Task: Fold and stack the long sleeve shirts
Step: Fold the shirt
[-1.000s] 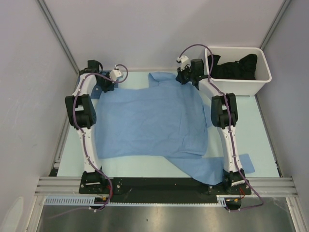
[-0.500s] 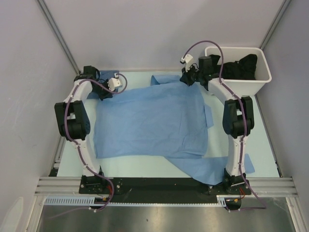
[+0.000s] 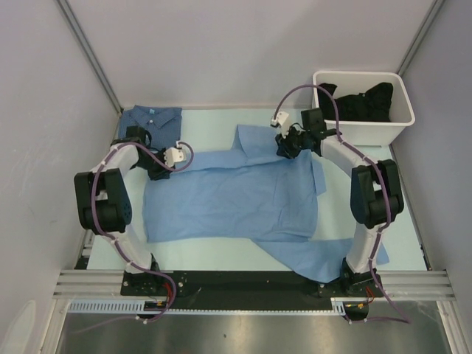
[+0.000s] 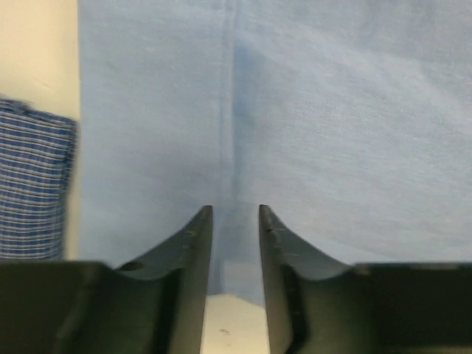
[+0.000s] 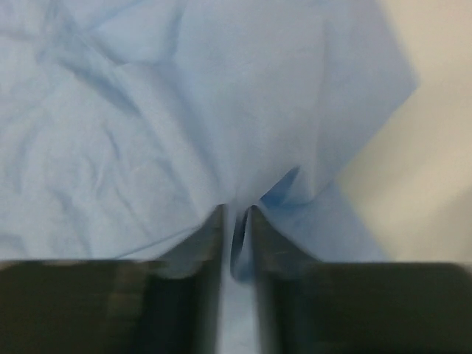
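The light blue shirt (image 3: 228,199) is spread across the middle of the table (image 3: 221,258). Its far edge is being released by the left gripper (image 3: 158,169) and the right gripper (image 3: 287,151), each opening to let go of the cloth. The darker shirt (image 3: 151,118) is laid folded at the far left corner.

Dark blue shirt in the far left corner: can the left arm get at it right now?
Probably yes for reach: the dark blue shirt lies just beyond the left hand, nothing between. And that hand is already opening to let go of the light blue shirt.
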Robot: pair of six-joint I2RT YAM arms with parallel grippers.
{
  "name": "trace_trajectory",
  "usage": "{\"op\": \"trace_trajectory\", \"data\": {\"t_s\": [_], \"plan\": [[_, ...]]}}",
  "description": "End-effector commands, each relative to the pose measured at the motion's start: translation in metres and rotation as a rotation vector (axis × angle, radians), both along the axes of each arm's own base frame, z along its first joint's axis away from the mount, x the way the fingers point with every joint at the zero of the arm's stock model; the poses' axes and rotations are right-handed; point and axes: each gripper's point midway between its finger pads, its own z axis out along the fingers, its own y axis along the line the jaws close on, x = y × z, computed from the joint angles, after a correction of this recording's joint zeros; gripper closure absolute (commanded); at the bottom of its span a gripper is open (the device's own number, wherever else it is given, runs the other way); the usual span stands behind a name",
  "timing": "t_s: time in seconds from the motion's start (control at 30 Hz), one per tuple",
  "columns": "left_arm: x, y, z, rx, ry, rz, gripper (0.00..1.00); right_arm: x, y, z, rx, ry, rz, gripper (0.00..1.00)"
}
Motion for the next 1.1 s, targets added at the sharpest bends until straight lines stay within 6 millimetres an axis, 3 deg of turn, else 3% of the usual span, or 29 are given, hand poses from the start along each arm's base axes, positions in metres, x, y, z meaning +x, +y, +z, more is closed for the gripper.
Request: {"op": "trace_trajectory", "data": {"t_s": [0.0,0.1,0.13,0.17,0.2,0.23,0.33,0.37,0.43,0.5,0.6,0.63,0.73,0.83,1.07], "plan": [[0.002,-0.001,0.002,0.015,-0.041,0.010,0.58,-0.010,-0.002,-0.025,-0.094,0.072,0.027,0.58],[0.001,-0.002,0.011,-0.015,-0.041,0.051,0.53,-0.014,-0.011,-0.023,-0.104,0.142,0.015,0.40],[0.001,-0.004,0.014,-0.030,-0.041,0.065,0.52,-0.005,-0.011,-0.008,-0.082,0.122,0.005,0.35],[0.002,-0.003,0.018,-0.038,-0.049,0.079,0.50,0.000,-0.014,0.002,-0.038,0.135,-0.024,0.23],[0.003,-0.005,0.027,-0.056,-0.067,0.083,0.50,0.006,-0.014,0.010,-0.012,0.130,-0.041,0.20],[0.004,-0.007,0.034,-0.079,-0.070,0.108,0.49,0.021,-0.010,0.031,0.032,0.099,-0.053,0.18],[0.012,-0.014,0.058,-0.158,-0.097,0.169,0.45,0.061,-0.004,0.060,0.164,0.090,-0.147,0.15],[0.015,-0.015,0.064,-0.177,-0.108,0.184,0.36,0.072,-0.004,0.063,0.228,0.132,-0.211,0.15],[0.018,-0.020,0.081,-0.231,-0.123,0.228,0.32,0.094,-0.002,0.067,0.287,0.137,-0.251,0.14],[0.025,-0.020,0.096,-0.265,-0.161,0.267,0.21,0.118,-0.001,0.057,0.342,0.170,-0.304,0.13],[0.031,-0.021,0.120,-0.316,-0.203,0.337,0.17,0.145,0.005,0.036,0.404,0.204,-0.357,0.15],[0.032,-0.022,0.131,-0.336,-0.221,0.360,0.08,0.152,0.005,0.031,0.408,0.190,-0.369,0.16],[0.028,-0.023,0.145,-0.365,-0.224,0.392,0.07,0.173,0.001,0.009,0.423,0.162,-0.406,0.20],[0.022,-0.025,0.149,-0.374,-0.212,0.403,0.07,0.188,-0.006,-0.012,0.416,0.148,-0.443,0.30],[0.013,-0.025,0.145,-0.363,-0.202,0.416,0.07,0.193,-0.006,-0.056,0.380,0.175,-0.456,0.27]]}}
